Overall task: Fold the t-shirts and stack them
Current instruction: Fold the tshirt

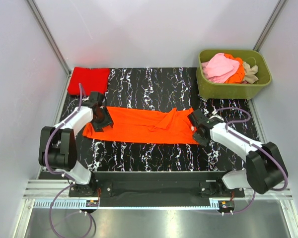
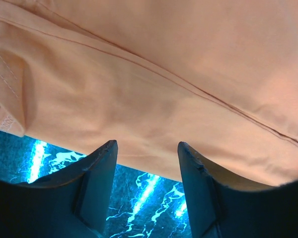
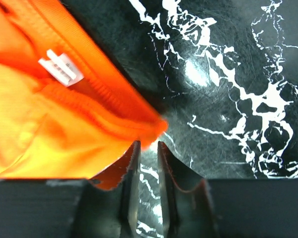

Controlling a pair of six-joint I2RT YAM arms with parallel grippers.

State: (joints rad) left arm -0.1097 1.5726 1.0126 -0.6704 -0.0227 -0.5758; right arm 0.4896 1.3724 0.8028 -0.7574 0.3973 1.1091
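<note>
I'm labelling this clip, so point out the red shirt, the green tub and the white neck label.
red shirt (image 1: 90,80): overhead view, middle of the cloth.
green tub (image 1: 228,90): overhead view, near wall.
white neck label (image 3: 61,67): right wrist view, centre of the label.

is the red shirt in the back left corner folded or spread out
Folded: the red shirt lies as a small neat rectangle, no sleeves or collar showing.

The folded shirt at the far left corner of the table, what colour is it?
The folded shirt is plain red; the top external view shows it best.
</note>
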